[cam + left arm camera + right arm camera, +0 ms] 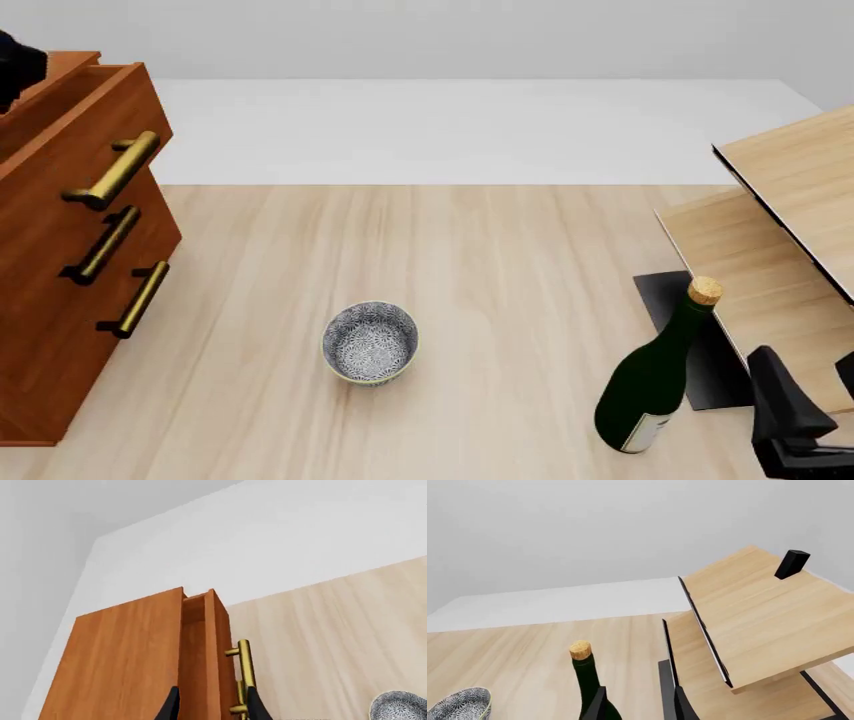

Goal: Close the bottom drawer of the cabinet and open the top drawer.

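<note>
Top drawer [83,128] juts slightly out of the cabinet [54,300] at the front view's upper left, above the flush bottom drawer [94,335]. Left gripper [212,705] hovers above the cabinet, fingers spread. Right gripper [639,705], lower right beside the bottle [658,375], is also spread, holding nothing.

Pale wood table [507,250] against a plain white wall [467,40] — even, shadowless light.

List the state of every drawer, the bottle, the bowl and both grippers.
Top drawer: pulled partly out.
Middle drawer: shut.
Bottom drawer: shut.
Bottle: upright, corked.
Bowl: upright, empty.
Left gripper: open, above the cabinet.
Right gripper: open, holding nothing.
</note>
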Motion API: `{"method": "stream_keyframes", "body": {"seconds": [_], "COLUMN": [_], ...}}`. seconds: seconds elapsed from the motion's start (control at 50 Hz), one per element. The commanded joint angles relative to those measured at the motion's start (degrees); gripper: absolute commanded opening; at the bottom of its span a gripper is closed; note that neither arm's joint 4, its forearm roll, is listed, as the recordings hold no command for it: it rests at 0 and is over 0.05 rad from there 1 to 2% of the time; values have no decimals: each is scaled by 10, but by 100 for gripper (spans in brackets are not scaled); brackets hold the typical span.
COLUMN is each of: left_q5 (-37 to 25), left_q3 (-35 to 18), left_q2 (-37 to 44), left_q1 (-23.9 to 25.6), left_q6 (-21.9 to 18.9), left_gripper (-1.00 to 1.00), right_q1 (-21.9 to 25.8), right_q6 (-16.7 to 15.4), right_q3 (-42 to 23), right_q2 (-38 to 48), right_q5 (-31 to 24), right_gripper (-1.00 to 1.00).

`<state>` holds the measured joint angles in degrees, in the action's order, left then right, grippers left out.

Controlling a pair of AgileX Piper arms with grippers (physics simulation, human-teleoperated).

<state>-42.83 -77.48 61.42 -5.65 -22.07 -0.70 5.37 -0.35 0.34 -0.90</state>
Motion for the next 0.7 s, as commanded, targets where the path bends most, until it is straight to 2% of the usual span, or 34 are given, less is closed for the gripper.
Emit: {"method": "stream_keyframes", "body": {"seconds": [0.02, 0.06, 0.1, 0.14, 0.16, 0.3, 0.32, 0.36, 0.7], "left_q5": [-2, 4, 3, 10, 7, 18, 14, 22, 40], "left_q3": [23, 33, 37, 45, 45, 66, 66, 73, 109], "left_q2": [4, 1, 5, -1, 2, 0, 6, 2, 8], "left_q1": [-13, -15, -14, -20, -18, -23, -17, -23, -35], "left_q6": [57, 56, 75, 65, 76, 85, 104, 90, 98], "left_gripper": [100, 100, 100, 100, 100, 100, 100, 100, 100], "right_q1": [1, 2, 2, 2, 2, 3, 3, 2, 1], "right_q6": [-2, -2, -2, -2, -2, -2, -2, -2, -1], "right_q3": [0, 0, 0, 0, 0, 0, 0, -1, 0], "right_q2": [-2, -2, -2, -2, -1, -1, -1, 0, 0], "right_q5": [-2, -1, -1, -1, -1, -1, -1, -1, -1], "right_gripper": [100, 100, 100, 100, 100, 100, 100, 100, 100]}}
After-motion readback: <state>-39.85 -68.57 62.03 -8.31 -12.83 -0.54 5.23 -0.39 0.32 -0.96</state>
